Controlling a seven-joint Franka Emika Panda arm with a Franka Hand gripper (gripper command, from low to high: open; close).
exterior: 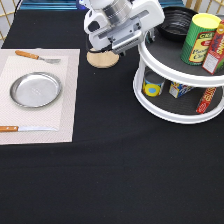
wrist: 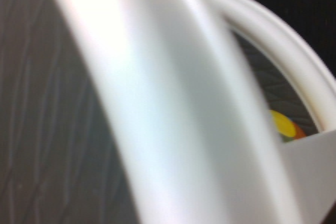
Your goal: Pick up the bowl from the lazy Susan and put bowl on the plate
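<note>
1 bowl (exterior: 176, 22) on lazy Susan (exterior: 165, 107); 1 plate (exterior: 36, 90) bare

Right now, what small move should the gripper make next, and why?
Probably a short move toward the exterior view's front, to keep turning the lazy Susan. The gripper sits at the rim of the lazy Susan, and the bowl rests on the top tier beside the green can, not held. The plate has nothing on it.
</note>
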